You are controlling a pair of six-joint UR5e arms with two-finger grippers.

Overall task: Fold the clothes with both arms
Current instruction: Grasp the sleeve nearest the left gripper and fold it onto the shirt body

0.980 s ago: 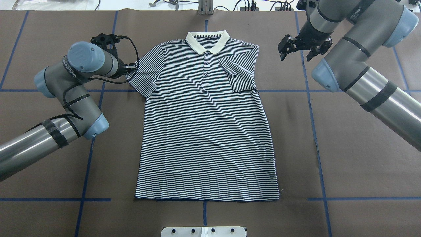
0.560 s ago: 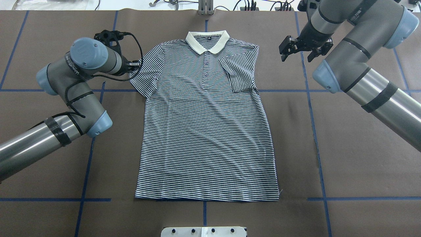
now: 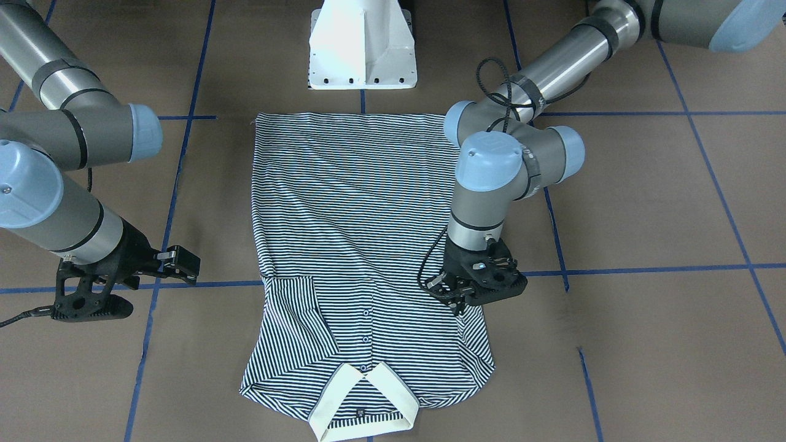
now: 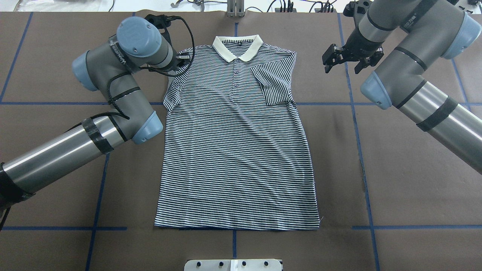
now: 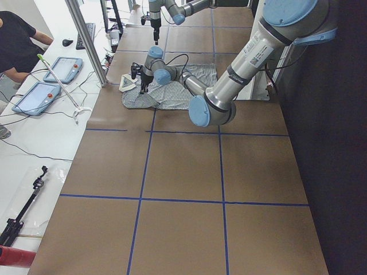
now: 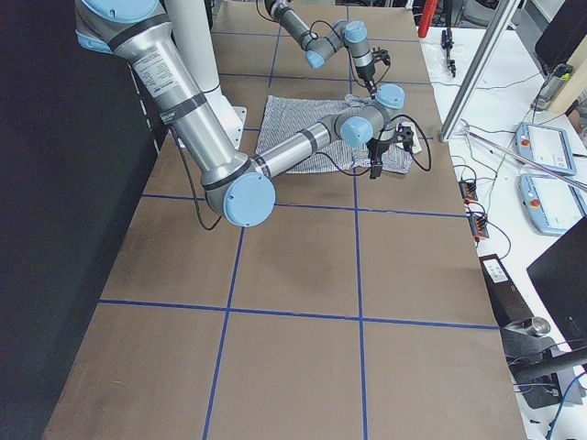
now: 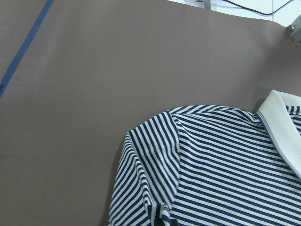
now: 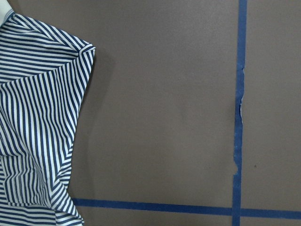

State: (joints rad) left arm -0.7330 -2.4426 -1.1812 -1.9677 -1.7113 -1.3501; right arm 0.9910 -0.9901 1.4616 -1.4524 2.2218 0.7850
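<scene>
**Shirt** [image 4: 237, 150]: striped polo, laid flat and face up at the middle of the table [image 4: 395, 169]. The collar [image 4: 237, 47] is turned to the far edge and the hem to the base [image 3: 362, 43]. The placket is seen buttoned.

**Right sleeve** [image 4: 273, 82]: folded inward and laid flat over the chest, just beside the placket.

**Left sleeve** [image 4: 173, 90]: drawn in toward the body and partly raised, with its edge bunched under the gripper. A doubled fold near the shoulder is shown in the left wrist view.

**Left gripper** [image 3: 457, 302]: pointed down over the left sleeve. The fingers are seen drawn together, pinched on the sleeve's cloth.

**Right gripper** [image 4: 342, 64]: held over bare table, near the right shoulder but apart from the cloth. The fingers are spread and nothing is held between them.

**Table**: brown cover, marked into squares with blue tape [image 4: 361, 150].
</scene>
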